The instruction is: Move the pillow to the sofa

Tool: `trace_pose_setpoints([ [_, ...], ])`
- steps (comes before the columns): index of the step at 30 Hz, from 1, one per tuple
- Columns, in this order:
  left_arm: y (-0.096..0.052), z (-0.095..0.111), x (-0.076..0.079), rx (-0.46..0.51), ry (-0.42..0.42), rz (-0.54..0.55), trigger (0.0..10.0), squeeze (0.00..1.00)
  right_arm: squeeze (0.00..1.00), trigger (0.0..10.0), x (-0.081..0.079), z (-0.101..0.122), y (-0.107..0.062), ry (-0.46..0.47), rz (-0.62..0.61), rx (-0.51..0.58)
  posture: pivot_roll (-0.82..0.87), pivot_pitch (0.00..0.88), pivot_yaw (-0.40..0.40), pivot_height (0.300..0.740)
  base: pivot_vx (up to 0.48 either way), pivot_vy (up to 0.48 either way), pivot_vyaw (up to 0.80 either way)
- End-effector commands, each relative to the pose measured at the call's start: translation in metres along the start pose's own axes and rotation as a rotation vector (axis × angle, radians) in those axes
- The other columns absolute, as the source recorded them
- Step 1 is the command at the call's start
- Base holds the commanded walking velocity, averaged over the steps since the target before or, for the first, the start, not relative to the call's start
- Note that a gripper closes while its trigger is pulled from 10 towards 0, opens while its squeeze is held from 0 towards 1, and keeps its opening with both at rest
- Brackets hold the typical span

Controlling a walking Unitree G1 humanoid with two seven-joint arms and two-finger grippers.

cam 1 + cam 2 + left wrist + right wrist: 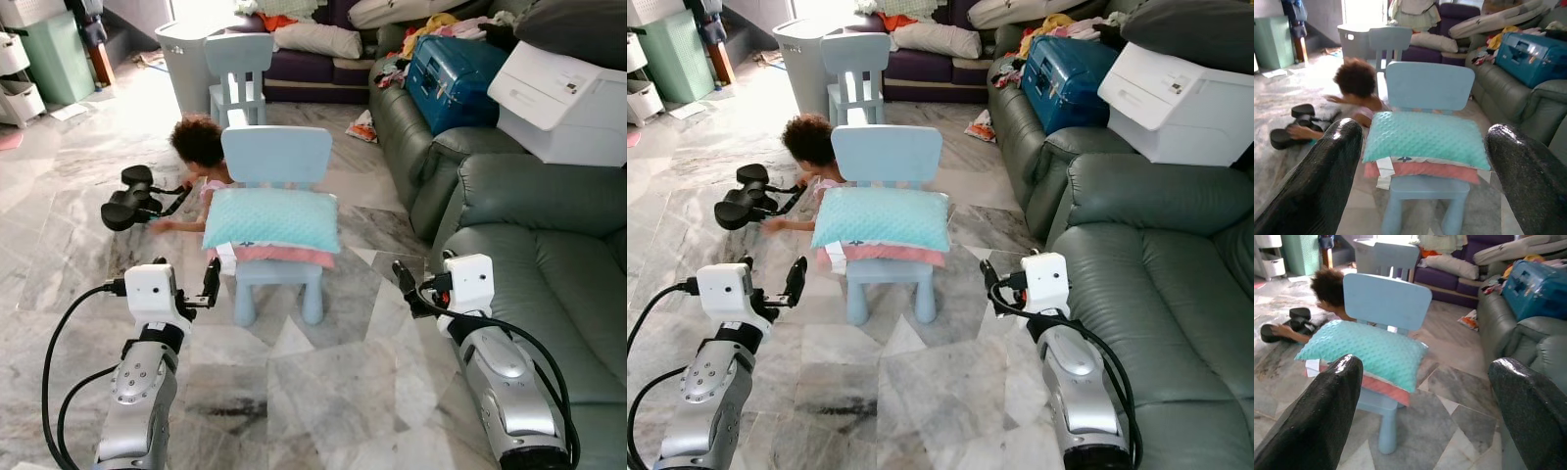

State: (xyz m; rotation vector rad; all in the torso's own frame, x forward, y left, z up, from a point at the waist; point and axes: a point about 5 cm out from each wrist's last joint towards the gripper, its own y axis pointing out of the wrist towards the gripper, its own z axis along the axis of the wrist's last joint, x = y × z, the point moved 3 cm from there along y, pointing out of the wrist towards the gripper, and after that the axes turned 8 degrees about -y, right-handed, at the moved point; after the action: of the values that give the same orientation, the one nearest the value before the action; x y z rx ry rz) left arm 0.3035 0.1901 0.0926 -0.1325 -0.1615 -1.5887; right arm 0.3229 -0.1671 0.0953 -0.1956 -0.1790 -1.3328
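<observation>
Two small light-blue chairs stand on the marble floor: the near chair at 12 o'clock from the robot, the far chair beyond it, also at 12 o'clock. Two stacked pillows, a turquoise dimpled one on top of a pink one, lie flat on the seat of the near chair, their edges overhanging the seat on both sides. One grey-green sofa runs along the 2 to 3 o'clock side; on it rest one blue case and one white box-like appliance, with loose clothes heaped behind them. One pale bin stands beside the far chair; its contents cannot be seen. One child crouches on the floor at 11 o'clock, just behind the near chair, a hand on a dark object. Left gripper at 10 o'clock and right gripper at 2 o'clock, both short of the chair, jaws released and holding nothing.
</observation>
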Motion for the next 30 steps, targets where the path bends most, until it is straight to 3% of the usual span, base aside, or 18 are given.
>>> trace_pose_setpoints([
  [1, 0.0017, 0.0028, 0.0046, 0.004, -0.004, -0.01, 10.0, 0.0, 0.0, 10.0, 0.0014, 0.0033, -0.0007, -0.011, 0.001, 0.004, -0.11, 0.0, -0.054, 0.74, 0.454, 0.0, 0.0],
  [22, 0.0034, 0.0006, 0.0097, -0.018, -0.016, -0.019, 10.0, 0.0, 0.0, 10.0, -0.0004, 0.0058, -0.003, -0.017, 0.012, -0.004, -0.12, 0.0, -0.056, 0.74, 0.452, 0.0, 0.0],
  [30, 0.0028, -0.0007, 0.0089, -0.024, -0.03, -0.012, 10.0, 0.0, 0.0, 10.0, -0.0009, 0.0041, -0.0027, -0.024, 0.018, -0.013, -0.12, 0.0, -0.058, 0.74, 0.317, 0.356, 0.0],
])
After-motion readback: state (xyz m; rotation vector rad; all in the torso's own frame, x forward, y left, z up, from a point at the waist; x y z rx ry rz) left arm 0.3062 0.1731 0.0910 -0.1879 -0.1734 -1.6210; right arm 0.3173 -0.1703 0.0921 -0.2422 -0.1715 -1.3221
